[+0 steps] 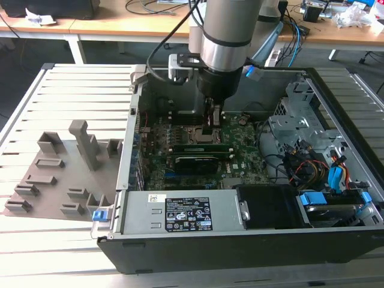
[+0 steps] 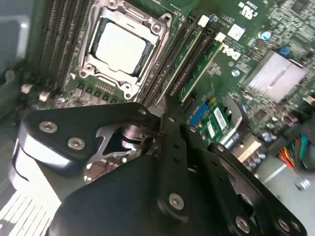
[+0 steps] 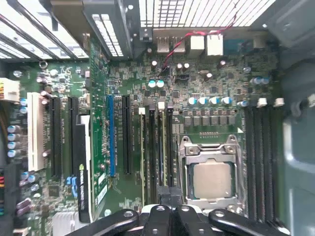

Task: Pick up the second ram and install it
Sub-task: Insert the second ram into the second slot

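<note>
Motherboard (image 3: pixel 197 73): second ram (image 3: pixel 156 147) seated in slot, directly beneath pincer (image 3: pixel 170 194).

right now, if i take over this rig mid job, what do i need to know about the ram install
Gripper: low inside the open case, at the ram slots beside the processor socket. Open or shut cannot be told.
Second ram: green stick lying along a slot, right under the gripper tip.
Done: ram is off the tray and at its slot.
Left: check that it is fully seated; the pictures do not settle that.
</note>
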